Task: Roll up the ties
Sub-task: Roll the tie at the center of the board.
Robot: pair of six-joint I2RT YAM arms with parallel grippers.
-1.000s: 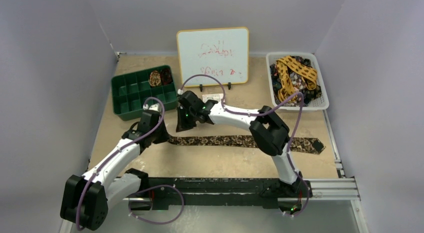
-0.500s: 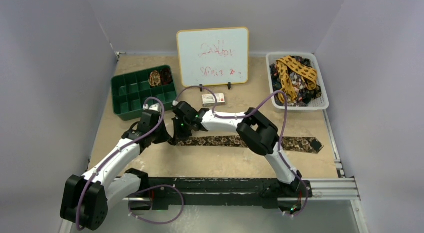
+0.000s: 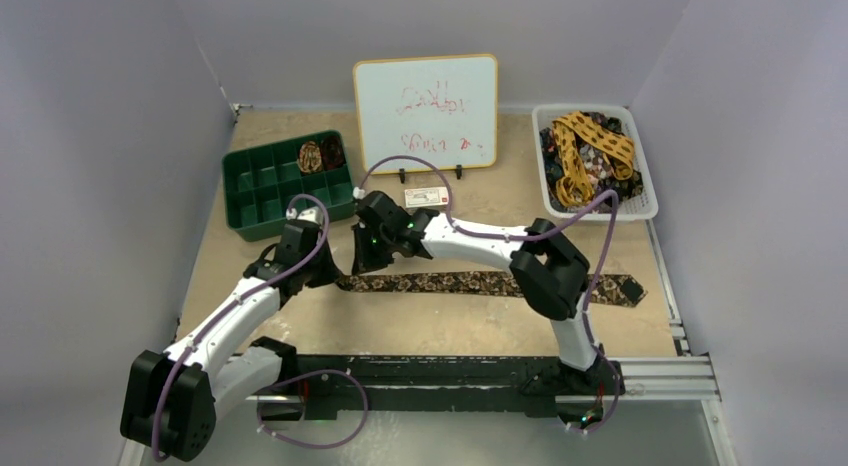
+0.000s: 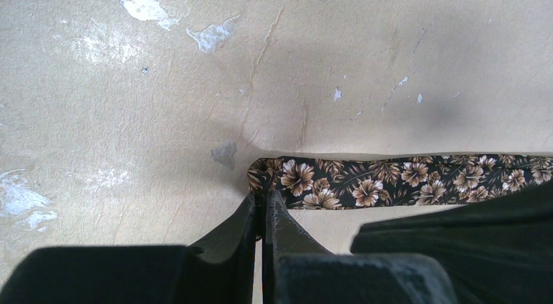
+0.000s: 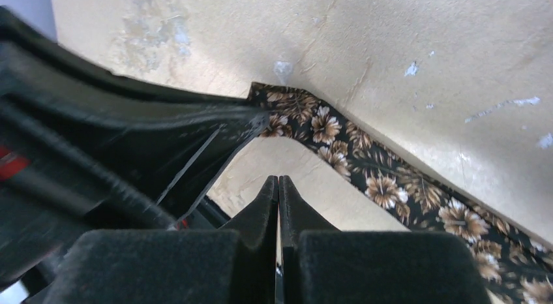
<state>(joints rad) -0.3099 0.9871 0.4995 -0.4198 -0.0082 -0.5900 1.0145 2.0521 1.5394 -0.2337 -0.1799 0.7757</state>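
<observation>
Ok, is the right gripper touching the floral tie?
Apart. The right wrist view shows the shut right gripper over the table, with bare surface showing between its tips and the tie.

Brown tie (image 3: 450, 282) (image 4: 391, 180) (image 5: 391, 186): dark ground, tan-and-white flower print; lies flat, unrolled, stretched left to right across middle of table (image 3: 450, 331); narrow end at left, wide pointed end at right. Brown mottled coil (image 3: 310, 156) and darker coil (image 3: 333, 153) sit side by side in back right compartments of green tray (image 3: 250, 186). Mustard tie (image 3: 590, 146) with dark spots loops loosely over heap of dark patterned ties (image 3: 553, 146) in white basket (image 3: 648, 176).
</observation>
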